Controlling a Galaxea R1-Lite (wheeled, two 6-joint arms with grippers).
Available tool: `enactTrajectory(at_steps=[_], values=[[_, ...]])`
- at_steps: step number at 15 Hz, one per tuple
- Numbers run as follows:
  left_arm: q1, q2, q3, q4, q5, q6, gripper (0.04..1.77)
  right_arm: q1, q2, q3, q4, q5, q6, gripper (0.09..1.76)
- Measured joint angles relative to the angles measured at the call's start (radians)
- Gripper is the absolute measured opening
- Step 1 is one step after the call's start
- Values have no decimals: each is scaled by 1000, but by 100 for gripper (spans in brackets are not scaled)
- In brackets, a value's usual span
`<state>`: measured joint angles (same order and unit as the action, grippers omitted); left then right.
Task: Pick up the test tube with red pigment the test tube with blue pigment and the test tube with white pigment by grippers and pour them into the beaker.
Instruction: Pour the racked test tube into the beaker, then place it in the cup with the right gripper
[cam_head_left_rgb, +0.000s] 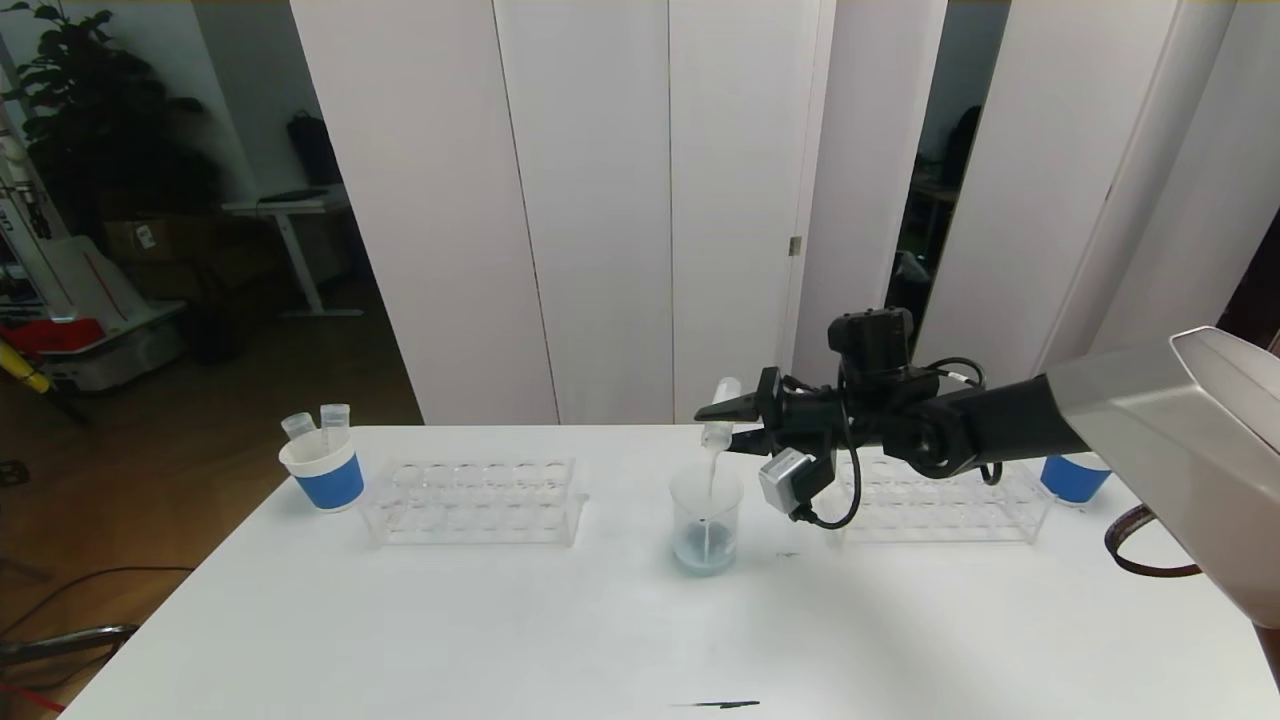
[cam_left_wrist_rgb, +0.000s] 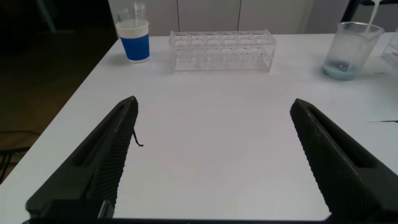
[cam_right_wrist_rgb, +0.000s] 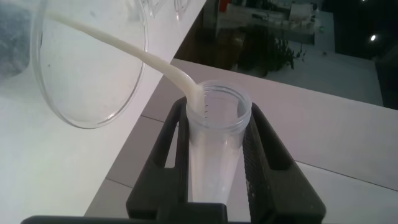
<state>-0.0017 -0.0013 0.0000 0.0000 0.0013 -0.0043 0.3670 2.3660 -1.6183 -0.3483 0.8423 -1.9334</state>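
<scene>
My right gripper (cam_head_left_rgb: 715, 412) is shut on the test tube with white pigment (cam_right_wrist_rgb: 214, 143) and holds it tilted over the beaker (cam_head_left_rgb: 706, 520). From the tube's mouth a thin white stream (cam_right_wrist_rgb: 124, 46) runs down inside the beaker's rim (cam_right_wrist_rgb: 93, 118). Pale bluish liquid lies at the beaker's bottom. My left gripper (cam_left_wrist_rgb: 213, 106) hangs open over bare table (cam_left_wrist_rgb: 211, 155) with nothing between its fingers; it is outside the head view. No tube with red pigment or blue pigment is in view.
An empty clear rack (cam_head_left_rgb: 470, 500) stands left of the beaker and another rack (cam_head_left_rgb: 940, 505) to its right, under my right arm. A blue-banded paper cup (cam_head_left_rgb: 322, 468) at far left holds two empty tubes. A second cup (cam_head_left_rgb: 1072, 478) sits at far right.
</scene>
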Motion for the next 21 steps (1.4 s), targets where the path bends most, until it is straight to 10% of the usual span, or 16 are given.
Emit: enactTrajectory(at_steps=[21], values=[[0, 0, 0, 0, 0, 0, 175, 13, -34, -82, 183, -53, -227, 58]])
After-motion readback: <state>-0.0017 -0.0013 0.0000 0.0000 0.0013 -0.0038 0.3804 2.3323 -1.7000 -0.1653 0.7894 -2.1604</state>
